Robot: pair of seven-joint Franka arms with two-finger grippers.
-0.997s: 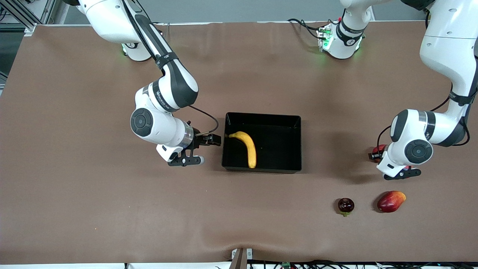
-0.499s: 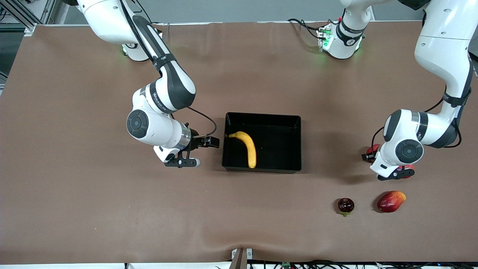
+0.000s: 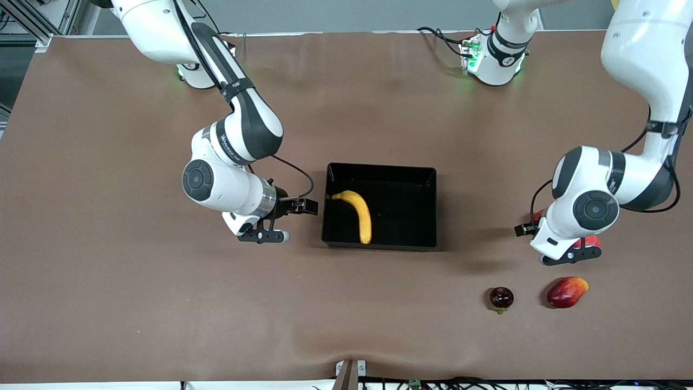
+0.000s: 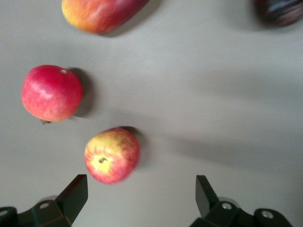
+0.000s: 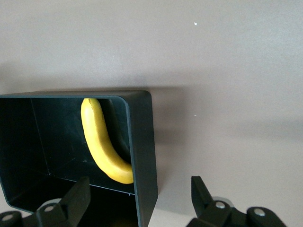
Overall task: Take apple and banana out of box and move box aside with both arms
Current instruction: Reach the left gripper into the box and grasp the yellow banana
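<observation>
Sitting on the bare table point(image 3: 108, 303) toward the left arm's end, the apple point(image 4: 111, 154) is already out of the box point(image 3: 400, 241), lying free beside the pomegranate point(image 4: 51, 93). The left gripper point(image 4: 142, 201) is hanging over it with jaws spread wide and nothing between them, so the apple looks released. In the front view most of that fruit is hiding under the left wrist, roughly at three o'clock from the box and well apart from it; the mango point(image 3: 566, 292) and a small dark fruit point(image 3: 501, 297) are lying nearer the camera.

Remaining in the box is the banana point(image 3: 357, 214), curving along the wall at the right arm's end. The right gripper point(image 3: 284, 221) is hovering just outside that wall, at nine o'clock from the box, jaws wide and holding nothing.

Judging by this, the banana's removal is the step now opening. The next move is likely calling for the left gripper to be rising over the wall, coming down astride the banana's middle, and closing across its narrow width without knocking the rim.
</observation>
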